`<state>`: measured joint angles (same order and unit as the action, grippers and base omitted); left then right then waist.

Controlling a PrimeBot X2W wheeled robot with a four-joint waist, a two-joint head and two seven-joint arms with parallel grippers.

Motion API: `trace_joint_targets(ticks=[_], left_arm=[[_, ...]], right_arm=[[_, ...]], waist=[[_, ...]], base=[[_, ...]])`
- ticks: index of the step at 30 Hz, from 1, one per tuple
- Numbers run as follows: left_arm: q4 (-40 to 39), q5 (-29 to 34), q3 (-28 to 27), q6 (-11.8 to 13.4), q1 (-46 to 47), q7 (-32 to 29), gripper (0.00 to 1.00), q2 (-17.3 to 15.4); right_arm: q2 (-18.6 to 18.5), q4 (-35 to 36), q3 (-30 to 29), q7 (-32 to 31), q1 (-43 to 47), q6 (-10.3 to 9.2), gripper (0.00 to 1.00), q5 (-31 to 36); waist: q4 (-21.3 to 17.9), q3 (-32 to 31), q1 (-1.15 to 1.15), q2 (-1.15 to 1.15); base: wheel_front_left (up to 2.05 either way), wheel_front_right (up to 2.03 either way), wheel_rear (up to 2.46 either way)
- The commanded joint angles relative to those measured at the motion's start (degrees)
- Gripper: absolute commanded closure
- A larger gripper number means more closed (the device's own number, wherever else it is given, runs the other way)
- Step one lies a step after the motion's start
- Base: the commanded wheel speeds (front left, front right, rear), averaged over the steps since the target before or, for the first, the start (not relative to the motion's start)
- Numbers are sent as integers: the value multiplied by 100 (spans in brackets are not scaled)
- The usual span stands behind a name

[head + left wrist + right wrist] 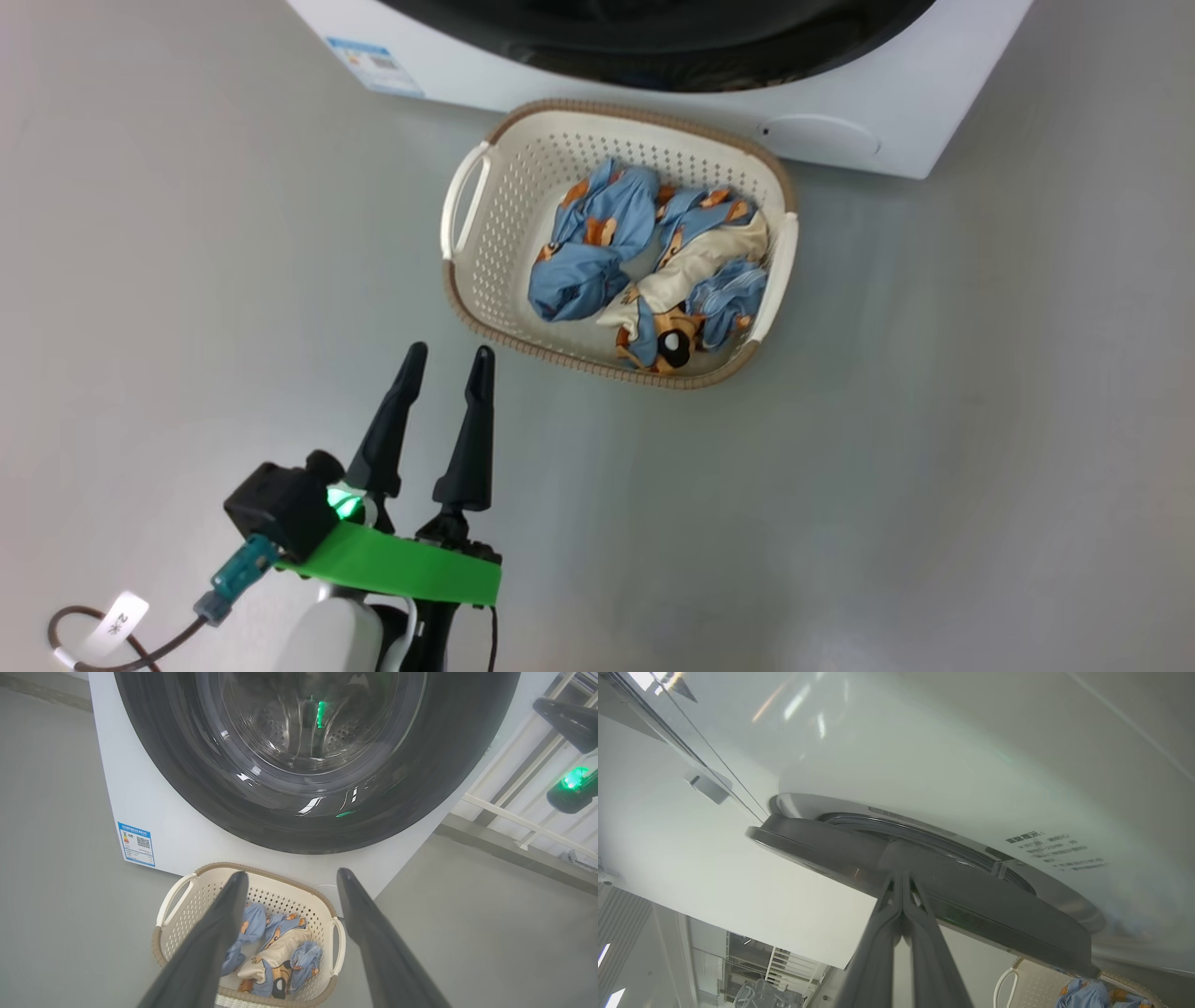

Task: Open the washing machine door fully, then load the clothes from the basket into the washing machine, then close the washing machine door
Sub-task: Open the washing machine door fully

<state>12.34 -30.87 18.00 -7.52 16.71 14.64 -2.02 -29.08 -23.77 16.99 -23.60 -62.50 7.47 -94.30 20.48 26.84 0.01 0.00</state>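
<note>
The white washing machine [840, 103] stands at the top of the head view, its black-rimmed door [653, 37] facing the floor area. Just in front sits the cream basket [509, 243] holding blue and cream bear-print clothes [597, 252]. My left gripper [449, 353] is open and empty, low and left of the basket. In the left wrist view its fingers [233, 891] frame the basket [187, 914], the clothes [280, 952] and the door [187, 765]. My right gripper [901, 858] is shut, its tips against the edge of the door's dark rim [994, 910]. Whether the door is unlatched cannot be told.
Grey floor spreads around the basket on every side but the machine's. A blue label [373, 61] marks the machine's lower left corner and a round cover [820, 135] its lower right. White railings [514, 812] stand to the machine's right, near my right gripper [537, 704].
</note>
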Motion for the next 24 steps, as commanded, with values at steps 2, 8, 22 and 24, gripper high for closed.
trace_joint_targets(ticks=[2, 8, 22, 24], left_arm=[[-167, -117, -107, 3, 102, 36, 0, -87], [-245, -273, 16, 3, 213, 36, 0, -87], [-355, -549, 120, 3, 323, 36, 0, -86], [-363, -571, 127, 3, 334, 36, 0, -86]], right_arm=[[5, 87, 7, -137, -172, 2, 100, -8], [39, -61, 6, -254, -548, 2, 100, 176], [148, -295, 178, -387, -1023, 2, 100, 461], [154, -292, 196, -410, -1056, 2, 100, 470]], waist=[[143, 210, -1, 0], [278, 435, -1, 0], [450, 711, -1, 0], [457, 731, -1, 0]], base=[[0, 0, 0], [0, 0, 0], [0, 0, 0], [0, 0, 0]])
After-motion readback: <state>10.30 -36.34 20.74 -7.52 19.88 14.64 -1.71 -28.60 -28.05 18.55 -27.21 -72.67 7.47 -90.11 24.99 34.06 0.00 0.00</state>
